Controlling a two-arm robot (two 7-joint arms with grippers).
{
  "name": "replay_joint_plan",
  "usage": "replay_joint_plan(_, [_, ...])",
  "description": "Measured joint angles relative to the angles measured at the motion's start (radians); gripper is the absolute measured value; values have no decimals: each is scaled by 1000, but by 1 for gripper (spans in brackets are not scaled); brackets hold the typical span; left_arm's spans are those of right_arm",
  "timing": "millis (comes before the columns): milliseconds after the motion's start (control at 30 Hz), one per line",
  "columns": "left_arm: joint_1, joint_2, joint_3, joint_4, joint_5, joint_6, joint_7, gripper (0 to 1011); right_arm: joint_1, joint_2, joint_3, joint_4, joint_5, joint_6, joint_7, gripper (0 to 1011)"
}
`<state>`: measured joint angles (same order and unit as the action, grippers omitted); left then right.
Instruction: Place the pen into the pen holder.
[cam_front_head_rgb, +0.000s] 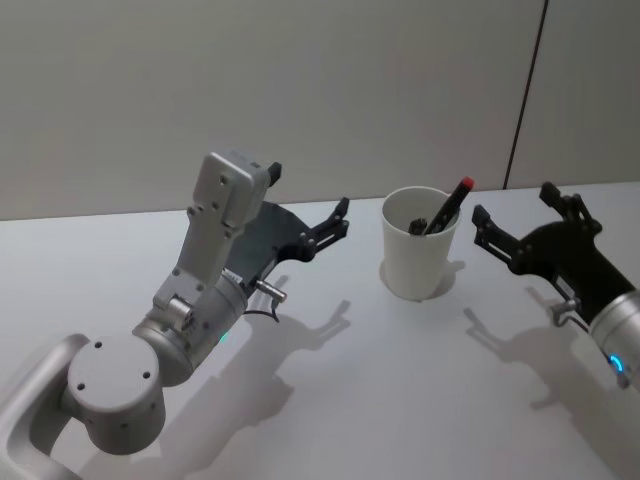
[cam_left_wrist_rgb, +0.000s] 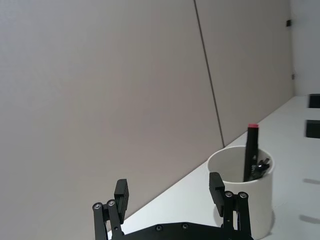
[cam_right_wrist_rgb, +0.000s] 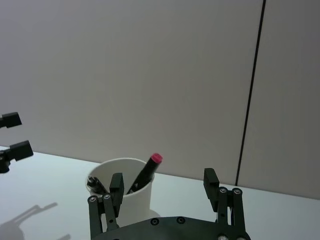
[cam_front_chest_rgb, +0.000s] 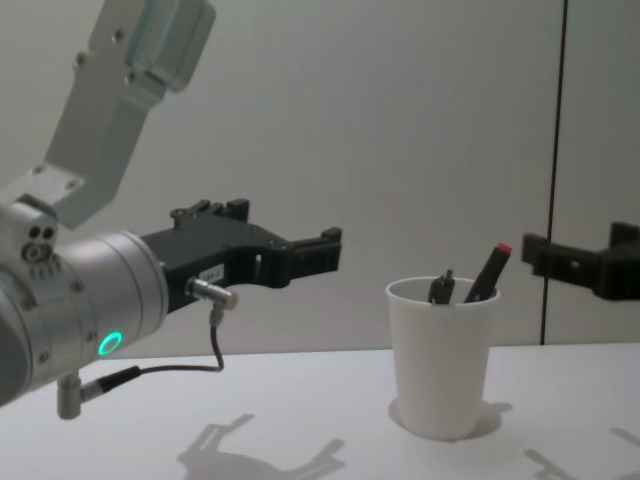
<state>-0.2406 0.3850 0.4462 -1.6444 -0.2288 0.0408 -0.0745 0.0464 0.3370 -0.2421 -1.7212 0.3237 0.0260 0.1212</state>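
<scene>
No text, brand, number or sign can be read on anything here. The pen holder (cam_front_head_rgb: 418, 255) is plain white on every side that shows, and the pen (cam_front_head_rgb: 449, 208) with the red end bears no marking that can be made out. A small pale patch on the left gripper's (cam_front_chest_rgb: 316, 248) black body in the chest view may be a label, but nothing on it is legible.

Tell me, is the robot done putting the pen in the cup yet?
It looks done. The pen, with its red tip up, stands inside the pen holder, leaning on the rim beside another dark item. Nothing is in hand: the left gripper and the right gripper are both open and empty, one on each side of the cup. Nothing seems left.
</scene>
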Motion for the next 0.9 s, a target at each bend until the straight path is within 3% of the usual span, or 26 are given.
replay_joint_plan(333, [4, -3, 9, 18, 28, -26, 61, 1001, -58, 0, 16, -44, -34, 8, -52, 1001])
replay_joint_plan(900, [3, -3, 8, 18, 29, -27, 64, 1001, -61, 1, 17, -46, -36, 9, -55, 1001])
